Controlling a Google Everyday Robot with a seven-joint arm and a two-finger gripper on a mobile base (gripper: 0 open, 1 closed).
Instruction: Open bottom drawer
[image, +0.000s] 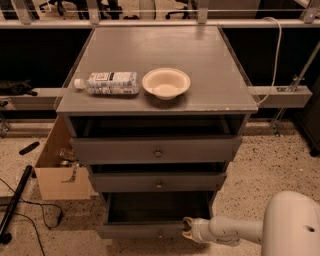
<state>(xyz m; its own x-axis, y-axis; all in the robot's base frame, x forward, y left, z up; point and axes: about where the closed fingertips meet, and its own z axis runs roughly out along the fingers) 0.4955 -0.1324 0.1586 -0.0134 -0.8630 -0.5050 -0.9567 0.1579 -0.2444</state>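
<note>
Currently the bottom drawer (135, 231) of the grey cabinet (150, 50) stands partly open, with its front panel forward of the two above it and its dark interior exposed from above. Its small round knob (160, 233) sits at the middle of the front panel, free of contact.

The gripper (187, 228) is at the right end of that front panel, at the drawer's front right corner and touching or just beside it. Whether it has hold of the panel, and how far it is open, cannot be told. The white arm (230, 231) reaches in from the lower right.

The top drawer (200, 149) and the middle drawer (125, 182) each show a dark gap above the front.

On the cabinet top a plastic bottle (109, 83) lies on its side, just beside a pale bowl (166, 83) that stands upright. An open cardboard box (60, 180) stands on the floor against the cabinet's left side.
</note>
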